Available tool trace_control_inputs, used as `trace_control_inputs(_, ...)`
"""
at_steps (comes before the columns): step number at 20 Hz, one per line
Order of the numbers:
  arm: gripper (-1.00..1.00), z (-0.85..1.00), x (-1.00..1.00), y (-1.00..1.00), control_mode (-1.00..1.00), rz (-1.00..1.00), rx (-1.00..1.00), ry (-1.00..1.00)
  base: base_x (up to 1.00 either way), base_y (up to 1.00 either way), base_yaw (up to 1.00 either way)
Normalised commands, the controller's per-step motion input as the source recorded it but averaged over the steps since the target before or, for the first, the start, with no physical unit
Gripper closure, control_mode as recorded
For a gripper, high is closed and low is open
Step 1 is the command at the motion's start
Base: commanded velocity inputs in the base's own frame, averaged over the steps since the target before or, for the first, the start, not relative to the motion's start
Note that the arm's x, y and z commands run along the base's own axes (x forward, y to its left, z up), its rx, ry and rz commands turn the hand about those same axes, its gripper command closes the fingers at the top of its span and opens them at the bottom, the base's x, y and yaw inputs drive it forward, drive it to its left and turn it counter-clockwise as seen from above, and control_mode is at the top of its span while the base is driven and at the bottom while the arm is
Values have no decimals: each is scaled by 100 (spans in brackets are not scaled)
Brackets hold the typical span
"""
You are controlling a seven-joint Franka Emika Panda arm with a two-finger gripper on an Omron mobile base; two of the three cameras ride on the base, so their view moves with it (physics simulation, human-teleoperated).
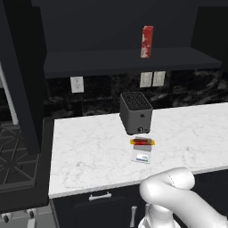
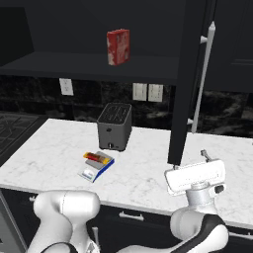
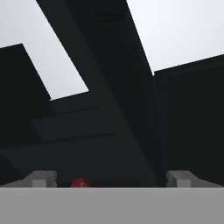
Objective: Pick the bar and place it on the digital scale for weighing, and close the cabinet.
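- The bar (image 1: 142,142) already lies on the digital scale (image 1: 141,156), just in front of the toaster (image 1: 136,113) on the bench (image 1: 89,156).
- Its long axis runs across the scale, parallel to the toaster's front.
- The gripper (image 2: 195,179), right of the toaster, has its jaws wide apart, empty.
- Risk: the cabinet (image 2: 190,74) door looks open, probably edge-on; a glancing push could slip off its handle (image 2: 203,79).

One bar (image 1: 142,142) on one scale (image 1: 141,155), one toaster (image 1: 136,112), one red box (image 1: 147,41). Two cabinet doors (image 2: 184,84) stand open. Three wall outlets (image 1: 77,84) sit on the backsplash. One counter (image 1: 89,156).
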Motion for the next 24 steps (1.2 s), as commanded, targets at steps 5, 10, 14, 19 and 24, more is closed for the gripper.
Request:
trace_control_inputs(5,-100,24,0,-74,-100,-3,13,0,0,0,0)
trace_control_inputs(10,-100,38,0,-48,-100,-2,6,0,0,0,0)
trace_control_inputs(14,-100,79,-11,1,-100,0,0,-17,0,0,0)
trace_control_inputs(19,-100,98,-21,49,-100,2,-12,-50,0,0,0)
trace_control_inputs(24,-100,99,-28,67,-100,4,-20,-50,0,0,0)
